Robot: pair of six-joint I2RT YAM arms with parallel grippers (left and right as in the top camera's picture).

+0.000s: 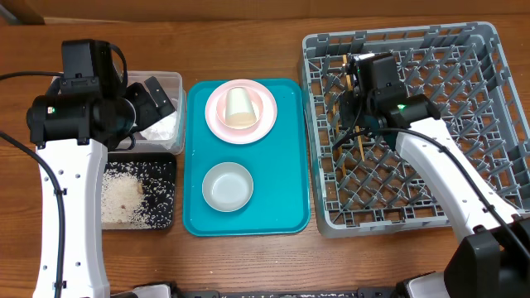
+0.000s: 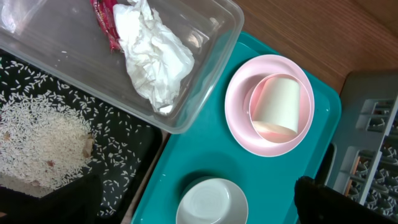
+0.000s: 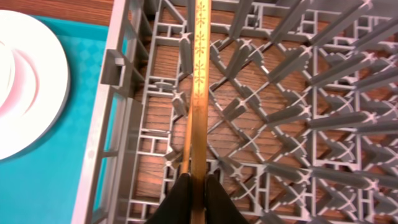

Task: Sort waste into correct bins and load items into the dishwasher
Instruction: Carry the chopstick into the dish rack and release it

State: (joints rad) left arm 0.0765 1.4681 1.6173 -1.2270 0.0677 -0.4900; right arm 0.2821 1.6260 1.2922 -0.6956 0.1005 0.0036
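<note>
Right gripper pinches one wooden chopstick tightly over the grey dish rack by the table's right edge. Loading is in hand; next, I'd say, lower it in and release. Left gripper gapes wide, empty.

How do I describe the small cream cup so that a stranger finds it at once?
Find the large teal tray. At its far end sits a pink plate; the cream cup lies on its side on it. The white bowl nearby stands upright, alone.
</note>
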